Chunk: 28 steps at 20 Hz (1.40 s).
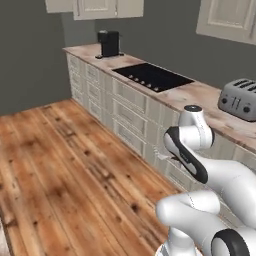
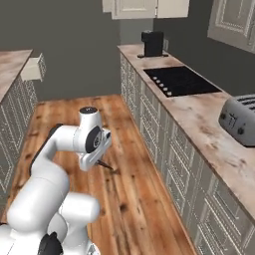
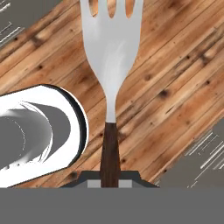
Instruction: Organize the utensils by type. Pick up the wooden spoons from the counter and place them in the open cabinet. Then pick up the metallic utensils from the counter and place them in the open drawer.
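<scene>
Left to right, right base view: the tool (image 2: 102,163), clenched on a fork (image 2: 106,165) with silvery head and dark handle, hangs over the wooden floor (image 2: 124,199), well apart from the counter (image 2: 199,119). The counter carries a coffee machine (image 2: 152,43), a black cooktop (image 2: 182,80) and a grey toaster (image 2: 240,119).

Soft, even, shadowless rendered light; all pictures slightly blurred and grainy, with no glare or edge distortion.
</scene>
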Available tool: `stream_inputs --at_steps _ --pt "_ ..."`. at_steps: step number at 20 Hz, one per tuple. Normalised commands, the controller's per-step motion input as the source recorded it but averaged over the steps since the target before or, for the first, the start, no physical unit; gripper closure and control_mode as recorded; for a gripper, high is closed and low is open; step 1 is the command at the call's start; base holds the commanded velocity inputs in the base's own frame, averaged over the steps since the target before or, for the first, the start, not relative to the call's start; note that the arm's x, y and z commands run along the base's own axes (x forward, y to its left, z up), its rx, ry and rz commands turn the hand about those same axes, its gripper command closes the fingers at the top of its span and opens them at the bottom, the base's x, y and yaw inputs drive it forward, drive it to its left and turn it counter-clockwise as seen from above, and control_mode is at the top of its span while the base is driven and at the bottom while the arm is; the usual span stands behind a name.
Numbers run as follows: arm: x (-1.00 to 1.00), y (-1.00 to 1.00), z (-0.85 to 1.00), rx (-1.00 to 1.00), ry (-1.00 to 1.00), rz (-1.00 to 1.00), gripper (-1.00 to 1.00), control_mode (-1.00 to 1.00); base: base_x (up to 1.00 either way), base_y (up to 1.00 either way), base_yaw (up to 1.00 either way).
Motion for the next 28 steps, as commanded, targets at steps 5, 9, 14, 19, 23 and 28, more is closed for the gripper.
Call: stream_inputs --at_steps 5,9,14,19,23,28 --pt "0.00 0.00 0.00 0.00 0.00 0.00 1.00 1.00 0.97 0.30 0.28" --pt "0.00 0.00 0.00 0.00 0.00 0.00 1.00 1.00 0.98 0.30 0.27" --pt "0.00 0.00 0.00 0.00 0.00 0.00 1.00 1.00 1.00 0.25 0.18" --pt "0.00 0.00 0.00 0.00 0.00 0.00 1.00 1.00 1.00 0.38 0.04" --pt "0.00 0.00 0.00 0.00 0.00 0.00 1.00 1.00 1.00 0.46 0.00" --pt "0.00 0.00 0.00 0.00 0.00 0.00 1.00 1.00 0.97 0.57 0.00"
